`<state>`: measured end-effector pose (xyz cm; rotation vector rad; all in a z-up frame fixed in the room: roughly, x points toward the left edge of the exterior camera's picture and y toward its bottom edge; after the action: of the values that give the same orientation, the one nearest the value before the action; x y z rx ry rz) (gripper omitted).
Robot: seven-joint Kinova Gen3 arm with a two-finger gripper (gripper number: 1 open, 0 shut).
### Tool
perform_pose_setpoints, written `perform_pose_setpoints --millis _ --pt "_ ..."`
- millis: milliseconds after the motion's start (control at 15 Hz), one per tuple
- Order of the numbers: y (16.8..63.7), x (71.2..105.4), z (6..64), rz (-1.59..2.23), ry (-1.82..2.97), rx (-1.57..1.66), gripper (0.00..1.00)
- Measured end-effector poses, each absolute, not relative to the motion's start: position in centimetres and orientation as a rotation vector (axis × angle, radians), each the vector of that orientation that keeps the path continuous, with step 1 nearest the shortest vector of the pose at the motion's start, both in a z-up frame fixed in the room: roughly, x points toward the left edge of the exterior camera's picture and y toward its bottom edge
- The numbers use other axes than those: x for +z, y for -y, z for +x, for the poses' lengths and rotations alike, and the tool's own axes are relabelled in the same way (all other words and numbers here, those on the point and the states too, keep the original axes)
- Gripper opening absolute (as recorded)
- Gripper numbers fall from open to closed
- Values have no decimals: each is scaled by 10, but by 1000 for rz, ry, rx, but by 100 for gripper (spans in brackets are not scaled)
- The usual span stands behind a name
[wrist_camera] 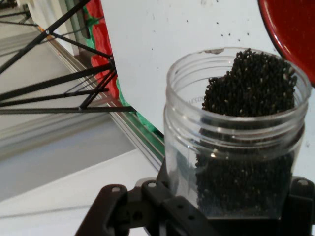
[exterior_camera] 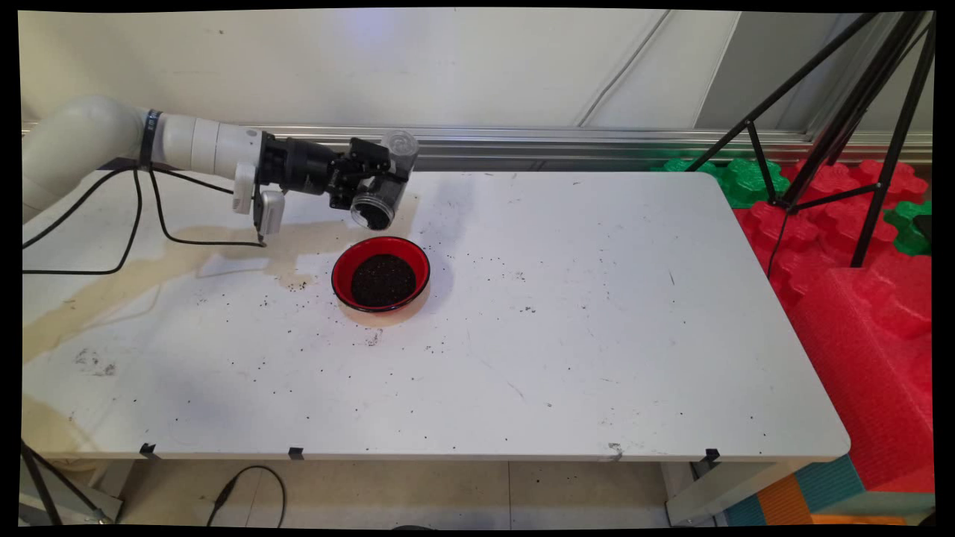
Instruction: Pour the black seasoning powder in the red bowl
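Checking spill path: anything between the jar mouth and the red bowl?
Nothing in the main view: open air between the tilted jar and bowl.

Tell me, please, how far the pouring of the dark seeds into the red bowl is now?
Partly done: the red bowl already holds a dark pile. The gripper holds the clear jar tilted above the bowl. The jar still holds many seeds, so more remains. Stray seeds lie on the table.

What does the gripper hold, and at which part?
The gripper holds a clear jar of dark seeds, gripped around its lower body, tilted mouth-down above the red bowl.
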<state>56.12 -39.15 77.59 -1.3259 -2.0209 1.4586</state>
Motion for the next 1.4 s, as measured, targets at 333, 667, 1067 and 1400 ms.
perform_pose_setpoints --millis 333,667,1067,1400 --pt "392 781 566 -1109 2080 1346 0" --pt "396 786 571 -895 2121 1239 0" --pt "401 792 575 -624 2137 1095 0" --pt "405 797 578 -417 2129 978 0"
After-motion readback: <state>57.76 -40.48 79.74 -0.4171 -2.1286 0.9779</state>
